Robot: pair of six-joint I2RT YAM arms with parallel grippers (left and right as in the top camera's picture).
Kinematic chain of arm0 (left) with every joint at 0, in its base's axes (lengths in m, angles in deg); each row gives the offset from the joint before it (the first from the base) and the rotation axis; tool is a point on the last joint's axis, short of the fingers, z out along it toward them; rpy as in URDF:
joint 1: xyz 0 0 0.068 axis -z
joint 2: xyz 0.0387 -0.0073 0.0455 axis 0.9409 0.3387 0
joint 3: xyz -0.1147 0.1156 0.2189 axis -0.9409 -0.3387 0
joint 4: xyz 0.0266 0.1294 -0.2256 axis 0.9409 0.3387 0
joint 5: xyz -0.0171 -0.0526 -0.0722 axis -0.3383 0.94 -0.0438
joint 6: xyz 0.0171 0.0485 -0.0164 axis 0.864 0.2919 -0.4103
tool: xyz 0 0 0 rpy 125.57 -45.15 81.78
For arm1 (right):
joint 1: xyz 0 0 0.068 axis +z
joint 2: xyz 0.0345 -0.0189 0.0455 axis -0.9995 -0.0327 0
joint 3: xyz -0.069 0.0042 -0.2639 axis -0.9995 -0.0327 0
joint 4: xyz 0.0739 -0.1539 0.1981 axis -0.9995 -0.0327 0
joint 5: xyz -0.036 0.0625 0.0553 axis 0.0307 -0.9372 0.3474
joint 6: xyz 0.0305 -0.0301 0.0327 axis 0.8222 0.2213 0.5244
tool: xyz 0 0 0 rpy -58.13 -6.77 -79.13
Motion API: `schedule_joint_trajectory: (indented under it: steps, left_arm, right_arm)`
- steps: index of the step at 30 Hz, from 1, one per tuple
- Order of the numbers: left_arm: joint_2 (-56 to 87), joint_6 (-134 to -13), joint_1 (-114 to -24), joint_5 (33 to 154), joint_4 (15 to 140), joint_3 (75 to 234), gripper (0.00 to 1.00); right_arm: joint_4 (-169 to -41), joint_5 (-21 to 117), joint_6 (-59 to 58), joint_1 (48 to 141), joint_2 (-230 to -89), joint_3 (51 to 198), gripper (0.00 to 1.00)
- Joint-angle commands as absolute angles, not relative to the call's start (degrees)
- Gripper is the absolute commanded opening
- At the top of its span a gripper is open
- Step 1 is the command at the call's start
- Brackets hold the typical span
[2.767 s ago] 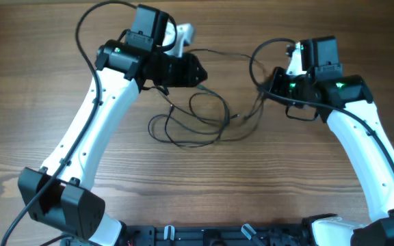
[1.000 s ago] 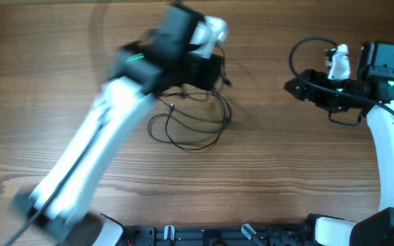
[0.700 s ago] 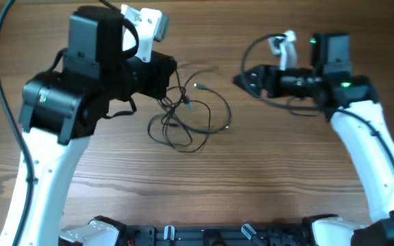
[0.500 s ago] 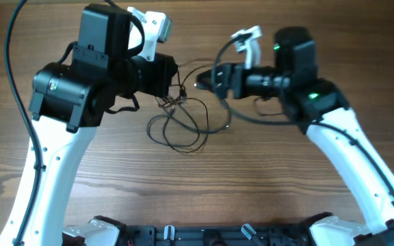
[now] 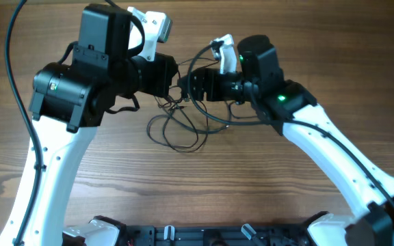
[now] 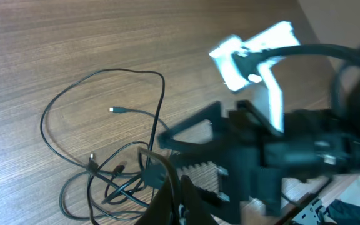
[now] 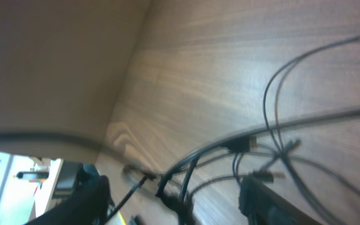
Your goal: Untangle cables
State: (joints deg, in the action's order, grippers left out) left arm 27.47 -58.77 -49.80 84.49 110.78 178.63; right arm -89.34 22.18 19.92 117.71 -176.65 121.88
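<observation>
Wood-grain bench (image 5: 204, 191) carries the cables (image 5: 183, 133), thin black cords lying in loose overlapping loops just below the point where the two arms meet. Some strands lift off the wood and run up towards the two claw tips. Each arm shows a small green light on its housing; no lettering on the arms or cords is sharp enough to read.

From overhead, the left claw (image 5: 175, 76) points to the right and the right claw (image 5: 189, 83) points to the left, their tips almost touching above the upper edge of the tangle.

In the left wrist view the left claw (image 6: 181, 200) sits at the bottom edge with its fingers drawn close together, and a strand from the knotted part of the cables (image 6: 114, 172) runs into them, so it appears pinched there. One wide loop spreads across the wood beyond, with a tiny pale plug end (image 6: 112, 110) lying inside it. The right arm's black claw body fills the right side of that view, blurred.

The right wrist view is blurred as well. The right claw (image 7: 180, 200) has its dark fingers (image 7: 274, 203) spread wide at the lower corners. Several strands of the cables (image 7: 245, 145) cross the gap between them, but neither finger is seen closing on any.
</observation>
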Motion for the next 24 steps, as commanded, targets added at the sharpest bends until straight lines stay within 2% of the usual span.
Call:
schedule_joint_trajectory:
  steps: [1,5,9,18,20,24]
  left_arm:
    - [27.3,-58.7,-50.2,85.2,110.5,178.5,0.04]
    - [27.3,-59.1,-50.3,85.2,110.1,178.5,0.04]
    - [27.1,-60.7,-50.3,85.2,107.4,178.6,0.04]
    - [23.4,-64.3,-59.4,85.2,105.1,187.9,0.04]
    - [22.1,-65.0,-62.5,85.3,104.3,191.5,0.04]
    - [18.7,-66.5,-67.0,87.8,98.0,196.9,0.04]
  right_arm:
    - [-87.8,23.1,21.5,117.9,-180.2,122.0,0.63]
    - [-87.4,23.2,21.5,117.9,-182.8,122.0,0.59]
    - [-88.9,24.8,21.4,117.8,-185.9,122.0,0.41]
    - [-103.5,39.1,23.5,115.7,-186.9,122.0,0.40]
    - [-105.0,39.4,23.3,113.7,-186.9,122.0,0.41]
    - [-106.6,38.8,20.7,110.0,-186.9,122.0,0.67]
